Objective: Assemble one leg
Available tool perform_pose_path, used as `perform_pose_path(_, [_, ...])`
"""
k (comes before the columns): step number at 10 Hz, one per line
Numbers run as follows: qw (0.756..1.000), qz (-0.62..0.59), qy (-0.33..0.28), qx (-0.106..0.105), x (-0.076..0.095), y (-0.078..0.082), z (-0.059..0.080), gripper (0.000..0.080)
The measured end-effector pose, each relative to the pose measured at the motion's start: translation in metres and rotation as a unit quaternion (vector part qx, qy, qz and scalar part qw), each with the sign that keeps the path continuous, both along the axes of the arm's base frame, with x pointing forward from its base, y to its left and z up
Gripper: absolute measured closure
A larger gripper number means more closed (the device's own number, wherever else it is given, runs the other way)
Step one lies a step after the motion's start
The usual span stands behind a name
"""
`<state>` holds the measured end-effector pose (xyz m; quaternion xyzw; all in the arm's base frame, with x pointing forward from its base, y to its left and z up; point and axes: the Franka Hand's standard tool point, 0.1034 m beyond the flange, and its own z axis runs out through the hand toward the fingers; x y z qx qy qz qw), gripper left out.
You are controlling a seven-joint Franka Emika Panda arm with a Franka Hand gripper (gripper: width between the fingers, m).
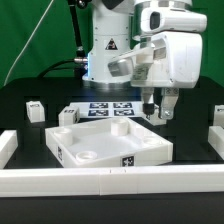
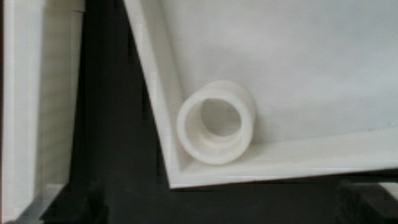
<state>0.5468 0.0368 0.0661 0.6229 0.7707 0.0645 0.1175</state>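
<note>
The large white square panel (image 1: 108,142) lies flat mid-table with round sockets at its corners. Small white legs with black-and-white tags stand apart from it: one at the exterior view's left (image 1: 34,110), one by the panel's far left corner (image 1: 66,117), one at the right edge (image 1: 217,116). My gripper (image 1: 157,108) hangs just above the panel's front right corner, with its fingers apart and nothing between them. The wrist view shows that corner of the panel (image 2: 294,60) and its round socket (image 2: 219,122). My gripper (image 2: 228,208) shows there only as dark finger edges.
The marker board (image 1: 112,108) lies behind the panel at the arm's base. Low white rails run along the front (image 1: 110,182), the left (image 1: 8,146) and the right (image 1: 214,140). A white strip (image 2: 27,90) lies beside the panel in the wrist view.
</note>
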Motion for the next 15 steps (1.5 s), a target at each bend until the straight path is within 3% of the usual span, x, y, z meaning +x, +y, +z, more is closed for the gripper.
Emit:
perform_pose_path(1, [1.0,0.003,-0.005,0.006,-0.011,-0.005,-0.004,0.015])
perform_pose_path(3, [1.0,0.004,0.003,-0.003,-0.03,-0.031,-0.005,0.015])
perform_pose_path(6, [1.0,-0.017,0.011,-0.008,-0.043,-0.06,-0.005,0.015])
perform_pose_path(10, [1.0,-0.017,0.012,-0.006,-0.044,-0.057,-0.007,0.015])
perform_pose_path(12, [0.999,-0.041,0.016,0.007,-0.058,-0.05,-0.019,0.015])
perform_pose_path(15, [0.998,-0.059,0.027,0.002,-0.074,-0.053,-0.028,0.015])
